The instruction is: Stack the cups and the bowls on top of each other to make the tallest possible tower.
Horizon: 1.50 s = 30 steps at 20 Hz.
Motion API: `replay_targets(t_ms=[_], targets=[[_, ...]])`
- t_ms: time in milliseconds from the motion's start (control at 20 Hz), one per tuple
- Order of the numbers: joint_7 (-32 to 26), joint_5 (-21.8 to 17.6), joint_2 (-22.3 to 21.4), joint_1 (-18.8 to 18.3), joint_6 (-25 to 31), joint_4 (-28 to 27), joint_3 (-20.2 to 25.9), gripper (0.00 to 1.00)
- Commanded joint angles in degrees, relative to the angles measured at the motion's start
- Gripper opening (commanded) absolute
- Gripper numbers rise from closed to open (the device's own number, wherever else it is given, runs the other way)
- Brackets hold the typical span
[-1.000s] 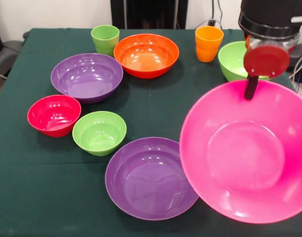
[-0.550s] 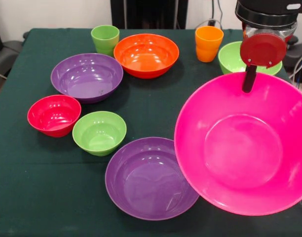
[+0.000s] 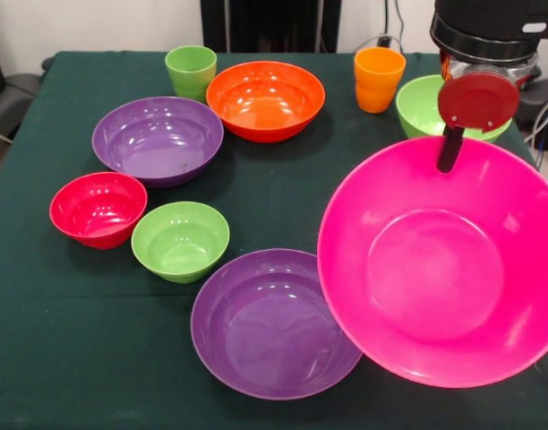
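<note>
One end effector (image 3: 450, 152) grips the tilted pink bowl (image 3: 435, 269) by its far rim.

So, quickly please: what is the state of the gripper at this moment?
Gripper: shut on the far rim of the big pink bowl, which it holds tilted up off the table.

Huge pink round plastic bowl (image 3: 435, 269): glossy, smooth
Dark green cloth table cover (image 3: 68, 340): matt, soft-looking
</note>
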Motion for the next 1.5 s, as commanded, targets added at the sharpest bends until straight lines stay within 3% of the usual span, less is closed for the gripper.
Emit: replay_targets(t_ms=[50, 400, 700, 950, 1150, 1500], targets=[[14.3, -4.0, 6.8, 4.1, -0.9, -1.9, -2.4, 0.00], [18.1, -6.4, 16.4, 8.0, -2.3, -8.6, -16.2, 0.00], [22.6, -2.2, 20.9, 8.9, -6.3, -11.0, -21.4, 0.00], [22.1, 0.6, 19.5, 9.0, -7.3, -9.9, -19.7, 0.00], [18.8, 4.7, 14.8, 8.5, -11.6, -5.5, -11.6, 0.00], [11.4, 6.5, 4.6, 8.4, -0.8, 0.2, -6.8, 0.00]])
